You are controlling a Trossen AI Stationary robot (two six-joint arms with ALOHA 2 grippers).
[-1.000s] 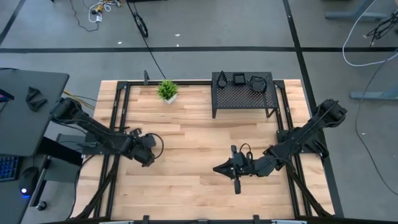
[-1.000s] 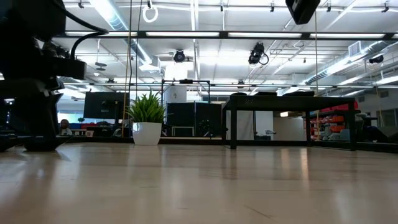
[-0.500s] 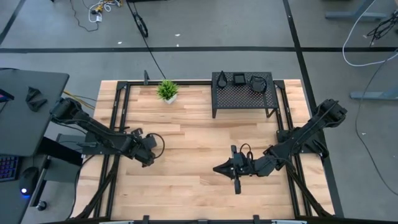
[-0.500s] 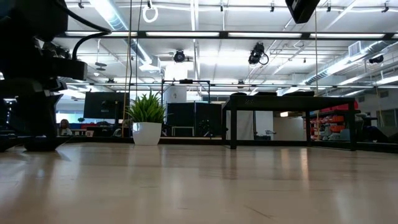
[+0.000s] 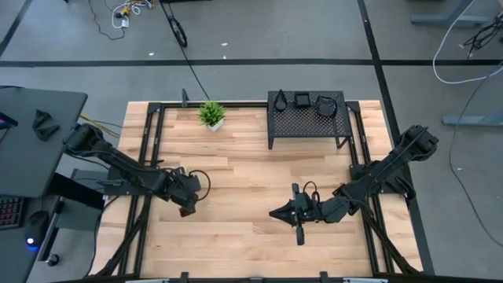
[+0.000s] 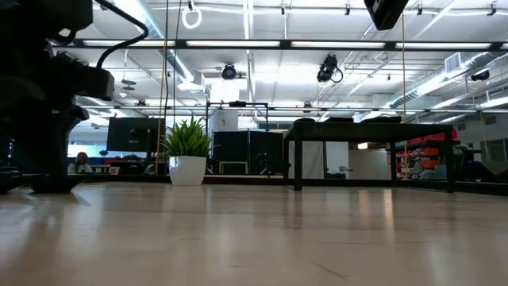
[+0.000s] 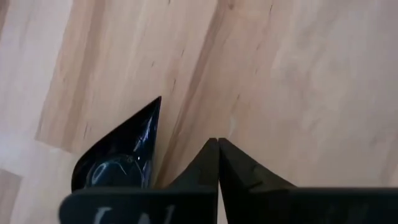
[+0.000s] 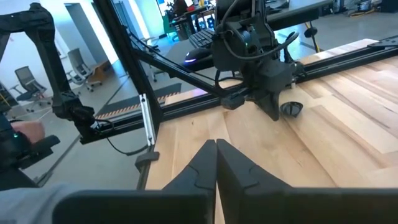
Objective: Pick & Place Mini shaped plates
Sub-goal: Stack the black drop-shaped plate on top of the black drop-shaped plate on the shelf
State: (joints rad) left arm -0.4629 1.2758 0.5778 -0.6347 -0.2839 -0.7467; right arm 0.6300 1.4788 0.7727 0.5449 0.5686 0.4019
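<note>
Teardrop plate (image 7: 118,158) beside the left fingers (image 7: 205,165) cut off by the wrist picture's edge, three small dark dishes (image 5: 302,101) on the rack (image 5: 306,119) at the surface's far edge too small to tell apart, left arm's lower part (image 6: 48,95) cut off in the low view

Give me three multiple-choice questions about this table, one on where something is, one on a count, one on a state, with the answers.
1. Where is the potted plant?
A. on the rack
B. on the table, beside the rack
C. in the left tool

2. How many plates lie on the rack?
A. one
B. five
C. three

3. The left tool's fingers are:
A. shut, a teardrop plate beside them
B. wide open
C. shut on the plant

Answers:
1 B, the high view shows it on the wood beside the rack.
2 C, three dark dishes sit on top.
3 A, the left wrist view shows the tips together and the plate alongside.
</note>
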